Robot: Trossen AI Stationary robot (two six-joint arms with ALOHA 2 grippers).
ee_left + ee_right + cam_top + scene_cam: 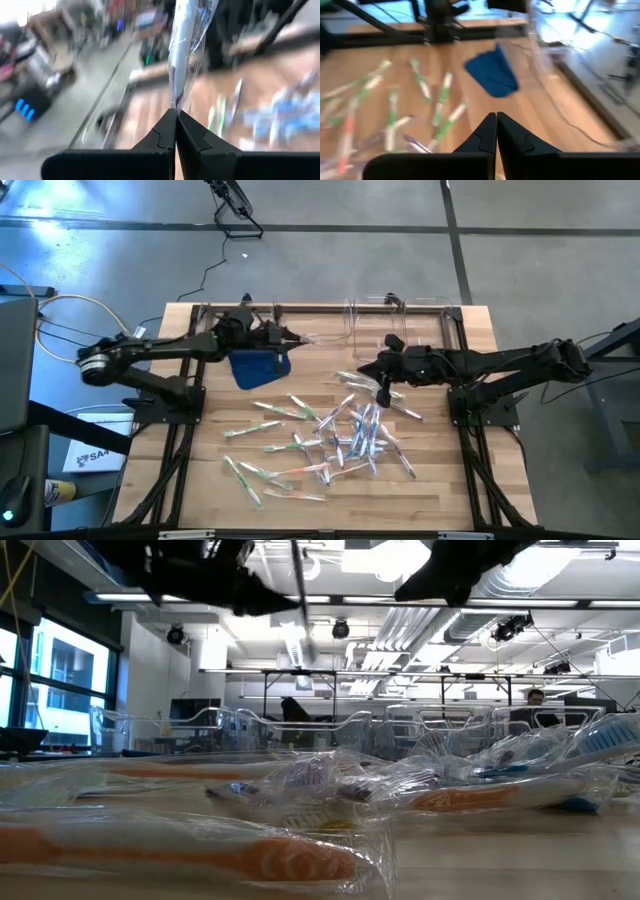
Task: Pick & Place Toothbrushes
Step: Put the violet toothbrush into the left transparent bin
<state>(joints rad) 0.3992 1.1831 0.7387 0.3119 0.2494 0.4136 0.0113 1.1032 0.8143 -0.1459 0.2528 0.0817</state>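
Left gripper pinched shut on one wrapped toothbrush, held aloft near clear bins at table's far edge, above blue cloth. Step judged: carry over bin, release cleanly; wrapper is slippery, so keep travel level and open only once over bin. Right gripper closed, empty, above toothbrush pile mid-table; must reopen before next pick

My left gripper reaches inward with its jaws pinched together; my right gripper reaches inward too, jaws fully closed.
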